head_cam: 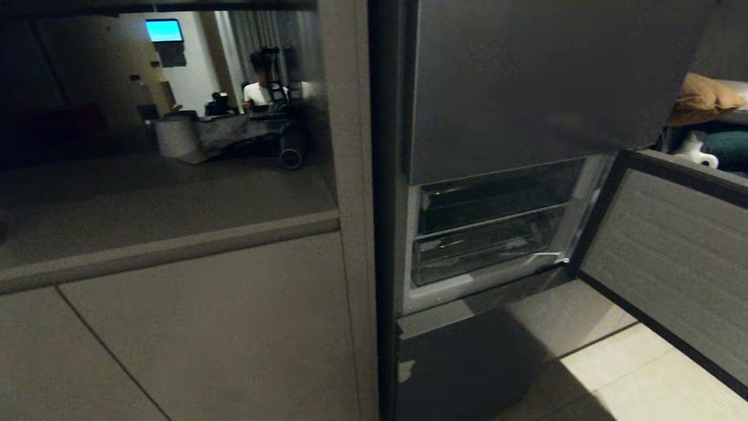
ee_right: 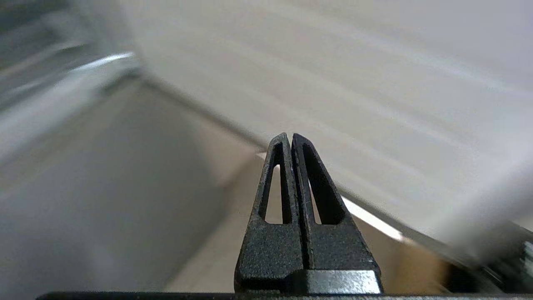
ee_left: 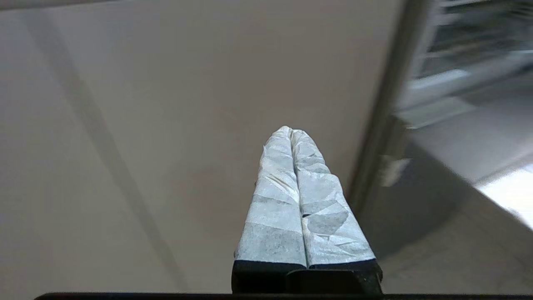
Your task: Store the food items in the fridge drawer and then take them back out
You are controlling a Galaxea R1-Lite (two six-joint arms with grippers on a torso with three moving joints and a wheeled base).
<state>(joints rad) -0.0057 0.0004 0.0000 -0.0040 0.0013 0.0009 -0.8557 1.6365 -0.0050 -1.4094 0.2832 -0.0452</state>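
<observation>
Clear drawer (head_cam: 488,248) pushed in behind the open middle door (head_cam: 672,257) of the fridge (head_cam: 526,88), at four o'clock in the head view. Left gripper (ee_left: 291,132) pressed closed, empty, before a cabinet (ee_left: 166,104). Right gripper (ee_right: 290,139) closed, empty, above floor (ee_right: 200,258).

Right claw (ee_right: 291,139) pressed together, empty; pale door panel (ee_right: 333,75) beyond

We cannot see inside the fridge drawer (head_cam: 488,248); it is too dark. The open fridge door (head_cam: 672,257) is cut off.
</observation>
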